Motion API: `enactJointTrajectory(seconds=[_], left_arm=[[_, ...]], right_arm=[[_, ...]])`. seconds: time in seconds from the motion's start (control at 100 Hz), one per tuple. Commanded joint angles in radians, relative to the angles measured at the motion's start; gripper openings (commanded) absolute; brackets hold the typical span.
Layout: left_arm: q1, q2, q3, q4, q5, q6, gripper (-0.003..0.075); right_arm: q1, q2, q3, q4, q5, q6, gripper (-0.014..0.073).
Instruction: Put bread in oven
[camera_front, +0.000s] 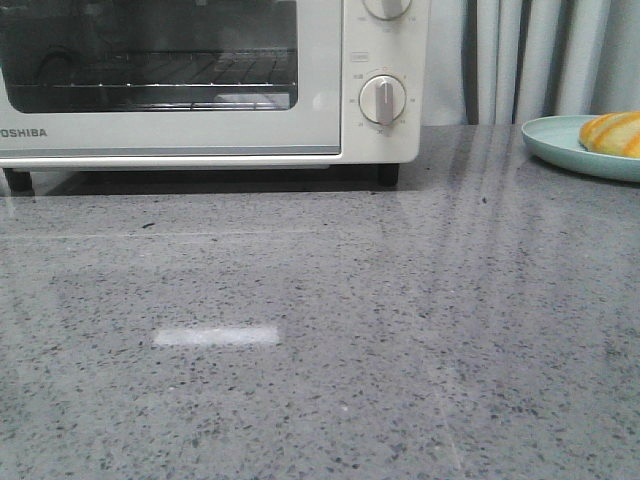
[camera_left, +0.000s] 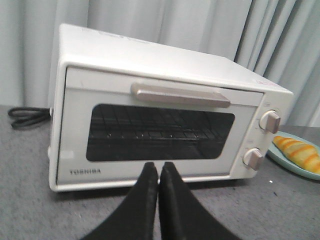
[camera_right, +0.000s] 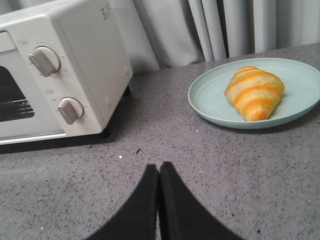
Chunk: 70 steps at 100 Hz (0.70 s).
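The golden-orange croissant-shaped bread (camera_right: 255, 93) with pale cream bands lies on a round pale teal plate (camera_right: 207, 97), which sits on the grey speckled stone bench (camera_front: 330, 350) to the right of the cream-white Toshiba toaster oven (camera_left: 165, 75). In the right wrist view the roll's long axis runs slantwise across the plate, its narrower tip pointing toward the camera and its broader end toward the grey curtain (camera_right: 220, 25). The oven's glass door is closed, the wire rack (camera_left: 150, 131) visible behind it. The left claw (camera_left: 159, 172) is pressed fully together, holding nothing, aimed at the oven door. The right claw (camera_right: 159, 172) looks likewise closed and empty, above bare bench well short of the plate.
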Motion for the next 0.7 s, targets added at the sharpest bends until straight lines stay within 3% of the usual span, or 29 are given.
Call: enactJointTrajectory(seconds=[0.0, 0.36, 0.52, 0.69], left_arm=[[-0.050, 0.113, -0.114, -0.031, -0.089, 0.087, -0.0021], [-0.361, 0.471, -0.323, -0.030, -0.339, 0.217, -0.0021], [-0.386, 0.613, -0.366, -0.030, -0.484, 0.217, -0.0021], [-0.386, 0.733, -0.404, -0.025, -0.515, 0.219, -0.0021]], right_arm=[[-0.001, 0.094, -0.079, -0.011, -0.097, -0.007, -0.0048], [-0.001, 0.223, -0.120, -0.010, -0.107, -0.007, -0.0048], [-0.001, 0.223, -0.120, -0.010, -0.104, -0.007, -0.0048], [-0.001, 0.223, -0.120, -0.010, -0.087, -0.007, -0.0049]])
